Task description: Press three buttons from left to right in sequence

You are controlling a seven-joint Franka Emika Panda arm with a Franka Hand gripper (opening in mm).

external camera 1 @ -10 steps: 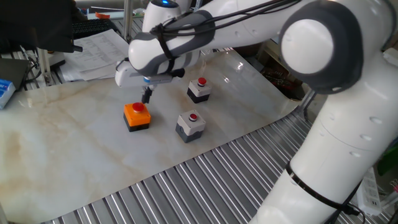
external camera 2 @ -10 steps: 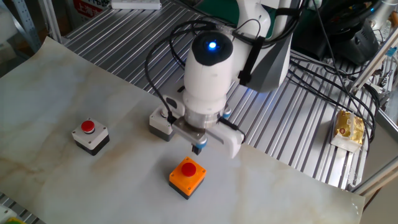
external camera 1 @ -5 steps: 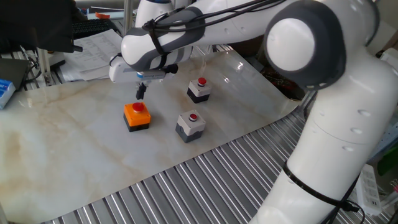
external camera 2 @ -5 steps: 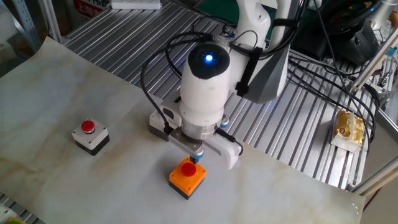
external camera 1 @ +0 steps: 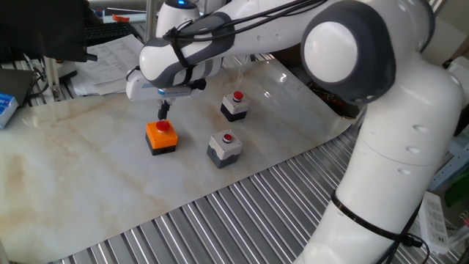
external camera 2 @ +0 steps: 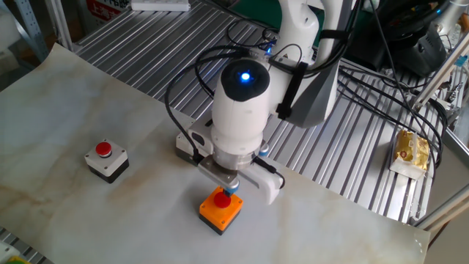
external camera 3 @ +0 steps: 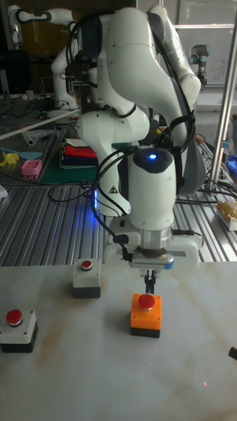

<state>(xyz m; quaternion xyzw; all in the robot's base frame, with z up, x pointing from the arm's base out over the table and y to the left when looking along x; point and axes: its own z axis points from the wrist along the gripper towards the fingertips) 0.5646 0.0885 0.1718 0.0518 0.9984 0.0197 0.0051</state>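
Note:
The three buttons stand on the marbled sheet. The orange box point(external camera 1: 161, 137) point(external camera 2: 220, 209) point(external camera 3: 145, 314) with its red button is at the left in one fixed view. Right of it are the grey box point(external camera 1: 224, 147) point(external camera 3: 86, 277) and, farther back, the white-topped box point(external camera 1: 235, 106) point(external camera 2: 107, 160) point(external camera 3: 18, 327). The arm half hides the grey box point(external camera 2: 187, 147) in the other fixed view. My gripper point(external camera 1: 163, 111) point(external camera 2: 228, 193) point(external camera 3: 150, 285) points straight down, shut, its tips close above the orange box's red button. I cannot tell whether they touch it.
Papers point(external camera 1: 110, 55) and a blue box point(external camera 1: 6, 106) lie at the back left. Ribbed metal table point(external camera 1: 220, 213) surrounds the sheet. A yellow packet point(external camera 2: 410, 150) lies on the ribs at the right. Cables run behind the arm's base.
The gripper has shifted sideways from beside the orange box to right over its red button, and has come lower toward it. The boxes have not moved.

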